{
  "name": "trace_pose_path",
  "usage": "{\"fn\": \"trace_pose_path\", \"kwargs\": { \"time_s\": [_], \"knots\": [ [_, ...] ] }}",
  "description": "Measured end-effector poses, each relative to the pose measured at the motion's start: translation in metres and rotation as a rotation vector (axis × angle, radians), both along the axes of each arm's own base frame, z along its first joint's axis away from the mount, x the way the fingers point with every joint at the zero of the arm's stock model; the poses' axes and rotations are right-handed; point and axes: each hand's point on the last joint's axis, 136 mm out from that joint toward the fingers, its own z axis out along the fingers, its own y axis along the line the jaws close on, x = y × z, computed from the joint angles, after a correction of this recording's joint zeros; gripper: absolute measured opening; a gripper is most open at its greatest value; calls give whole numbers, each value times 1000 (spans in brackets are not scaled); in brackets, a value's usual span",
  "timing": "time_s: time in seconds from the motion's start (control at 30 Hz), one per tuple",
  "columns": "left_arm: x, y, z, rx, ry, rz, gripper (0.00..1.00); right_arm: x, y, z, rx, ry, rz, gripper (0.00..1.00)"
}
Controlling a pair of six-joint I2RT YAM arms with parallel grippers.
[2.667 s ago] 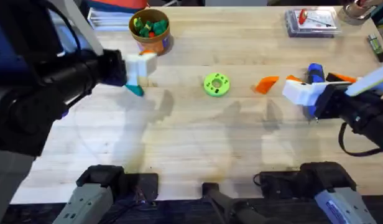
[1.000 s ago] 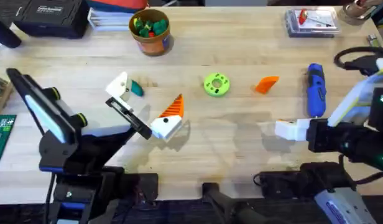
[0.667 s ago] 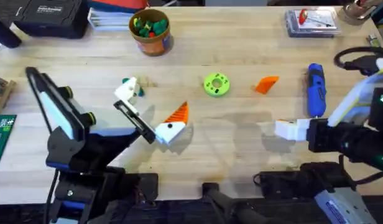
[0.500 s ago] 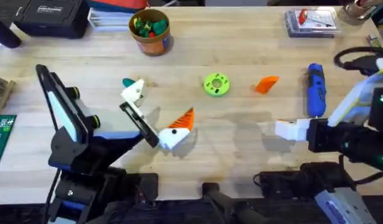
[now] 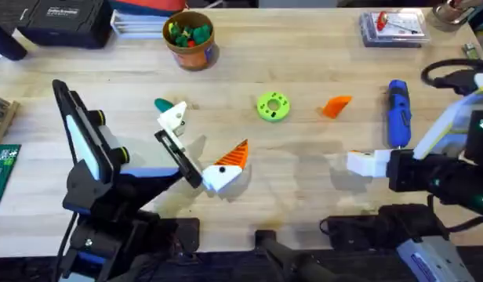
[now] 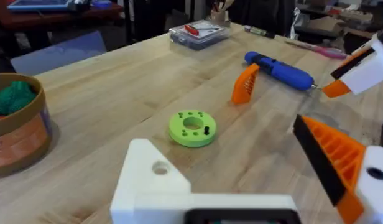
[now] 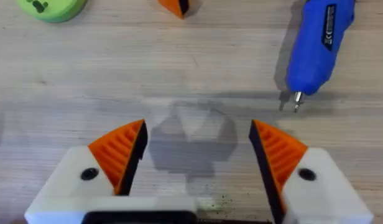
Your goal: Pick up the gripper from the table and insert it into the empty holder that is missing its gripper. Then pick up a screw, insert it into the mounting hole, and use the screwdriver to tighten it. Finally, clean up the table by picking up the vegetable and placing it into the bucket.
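Partly cropped bucket [image 6: 14, 134], vegetable [image 5: 161, 105] half-hidden

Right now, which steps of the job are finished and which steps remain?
Nothing looks finished. The small orange ribbed plastic wedge lies on the wooden table, and the left claw has one bare white plastic holder block with its mounting hole unfilled. Both claws are open, holding nothing. The blue pen-shaped screwdriver lies untouched, and the small dark green vegetable is outside the tan-orange bucket.

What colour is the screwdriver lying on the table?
The screwdriver is blue, seen best in the right wrist view.
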Motion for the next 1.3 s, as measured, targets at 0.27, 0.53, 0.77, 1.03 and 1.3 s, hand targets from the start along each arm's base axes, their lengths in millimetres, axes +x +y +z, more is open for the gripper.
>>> {"fn": "trace_pose_path", "kwargs": {
  "time_s": [0.27, 0.53, 0.77, 1.03, 1.3],
  "knots": [
    [0, 0, 0, 0, 0, 0, 986, 0, 0, 0, 0, 0, 0, 994],
    [0, 0, 0, 0, 0, 0, 986, 0, -2, 0, -8, 0, -5, 992],
    [0, 0, 0, 0, 0, 0, 985, 0, -3, 0, -13, 0, -8, 994],
    [0, 0, 0, 0, 0, 0, 985, 0, -3, 0, -13, 0, -8, 994],
    [0, 0, 0, 0, 0, 0, 986, 0, -3, 0, -13, 0, -8, 994]
  ]
}}
